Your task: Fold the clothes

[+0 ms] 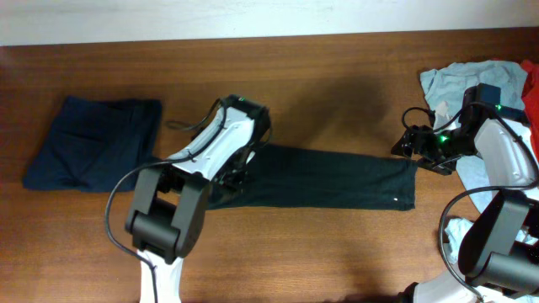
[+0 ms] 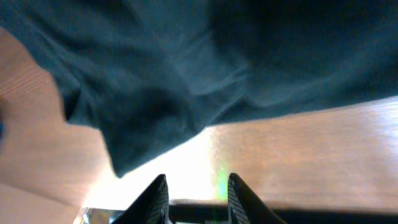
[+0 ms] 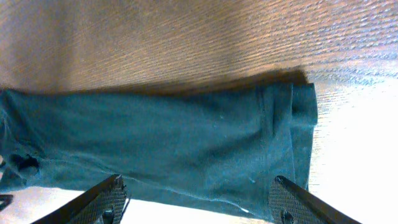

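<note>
The clothes in work are a black T-shirt, lying as a long, narrow band across the middle of the table. A small white mark shows near its right end. My left gripper is over the band's bunched left end. In the left wrist view the left gripper is open, with bare wood between its fingers and the dark cloth just beyond them. My right gripper hovers at the band's far right corner. In the right wrist view the right gripper is wide open above the cloth, holding nothing.
A folded dark-navy garment lies at the left of the table. A loose pile with light-blue and red cloth sits at the right edge, behind the right arm. Bare wood runs along the back.
</note>
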